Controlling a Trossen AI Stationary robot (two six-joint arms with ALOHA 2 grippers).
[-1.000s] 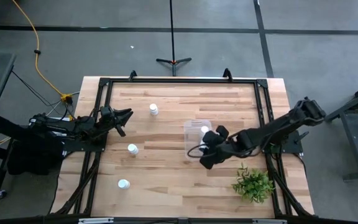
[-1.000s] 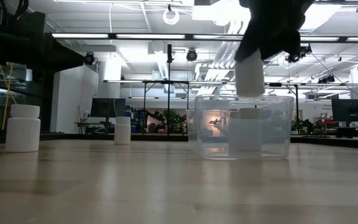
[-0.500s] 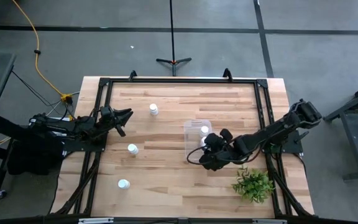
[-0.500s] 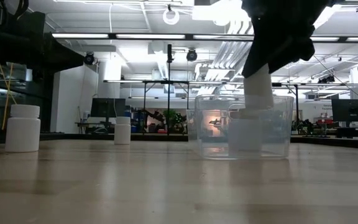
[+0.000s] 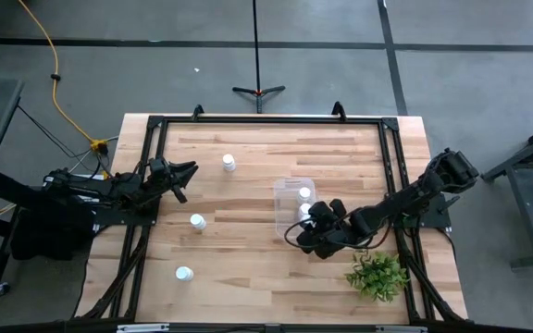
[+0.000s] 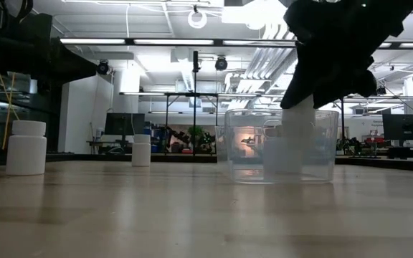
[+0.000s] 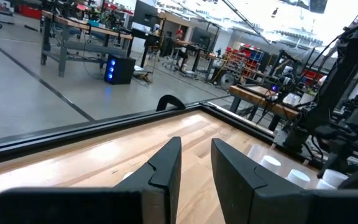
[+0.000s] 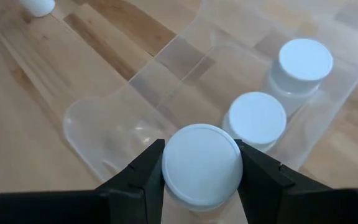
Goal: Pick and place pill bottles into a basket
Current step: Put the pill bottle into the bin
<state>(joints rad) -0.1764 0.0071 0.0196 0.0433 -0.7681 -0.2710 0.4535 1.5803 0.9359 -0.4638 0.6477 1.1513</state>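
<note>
The right tool (image 8: 201, 171) is clenched on a pill bottle (image 8: 202, 163), its two fingers pressing the sides just under the white cap, and it holds that bottle upright inside the near end of the basket (image 8: 104, 127), the clear plastic bin in the middle of the table (image 5: 248, 277). The relation that matters for the coming move is vertical: the bottle's long axis stands up and down, with the bin floor directly below it, so a release seems to call for little more than a short drop or lowering. In the low view the bottle's body (image 6: 297, 136) already sits below the bin's rim, though whether its base touches the floor I cannot tell. Two more bottles (image 8: 256, 118) (image 8: 304, 62) stand in the bin just beyond the held one, close enough that it could nudge the nearer. Three others wait on the table to the left (image 5: 229, 163) (image 5: 197, 221) (image 5: 184, 274), nearer the left tool (image 5: 185, 171), which rests at the table's left edge with fingers slightly parted and nothing between them. No label or writing is legible on any bottle.
</note>
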